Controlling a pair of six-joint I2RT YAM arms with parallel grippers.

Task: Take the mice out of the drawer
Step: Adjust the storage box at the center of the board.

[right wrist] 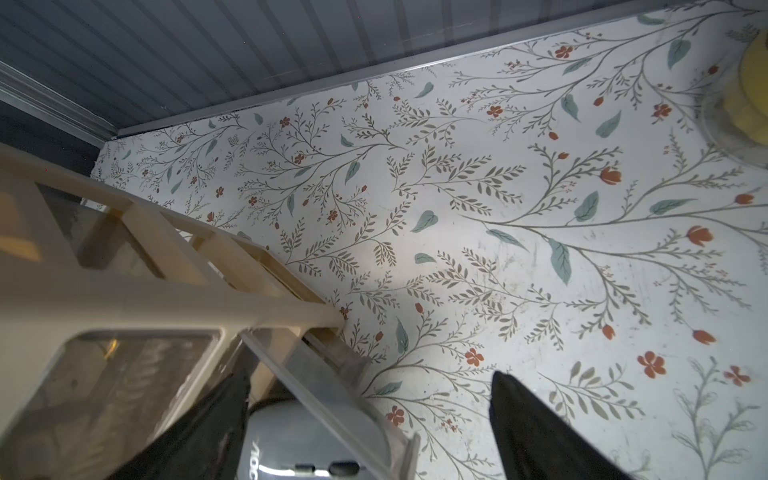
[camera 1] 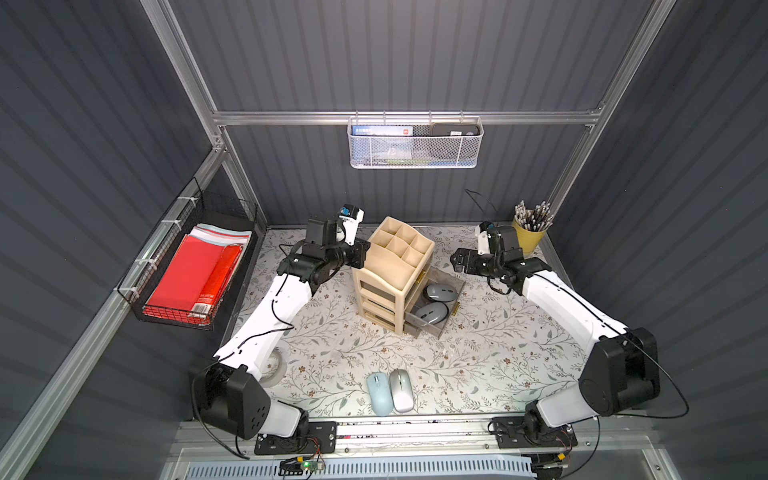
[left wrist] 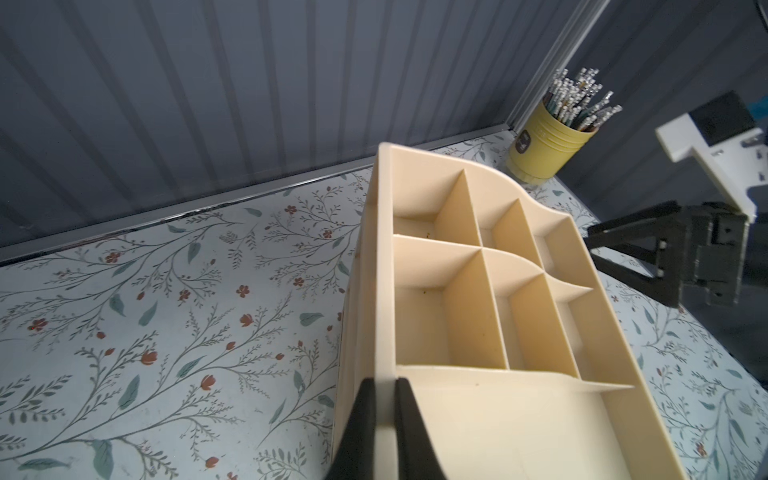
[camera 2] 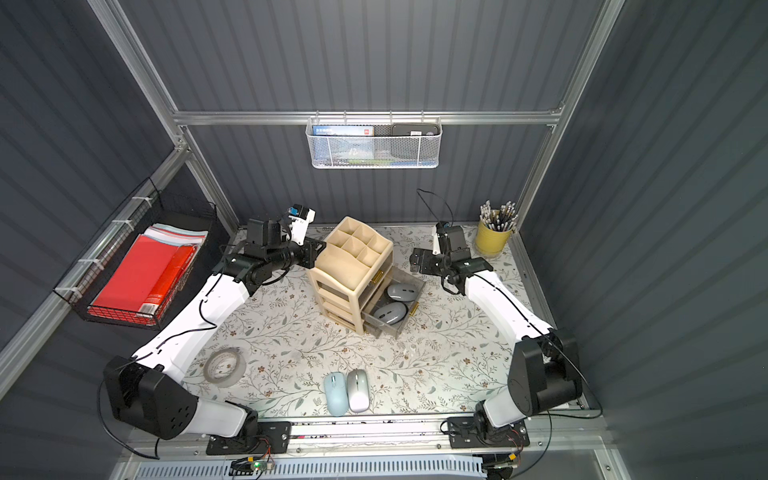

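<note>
A cream drawer organizer [camera 1: 390, 266] stands mid-table with one clear drawer pulled well out toward the right. A dark grey mouse lies in the open drawer [camera 1: 441, 292] and another beside it. Both also show in a top view. A pale blue mouse [camera 1: 379, 393] and a silver mouse [camera 1: 401, 390] lie side by side near the front edge. My left gripper [left wrist: 384, 384] is shut on the organizer's top rim. My right gripper [right wrist: 372, 376] hangs open over the far end of the open drawer, the grey mouse [right wrist: 299, 440] by one finger.
A yellow cup of pencils [camera 1: 530, 232] stands at the back right corner. A tape roll [camera 2: 224, 366] lies beside the left arm. A black wire basket with red folders [camera 1: 195, 270] hangs on the left wall, a white mesh basket [camera 1: 415, 143] on the back wall.
</note>
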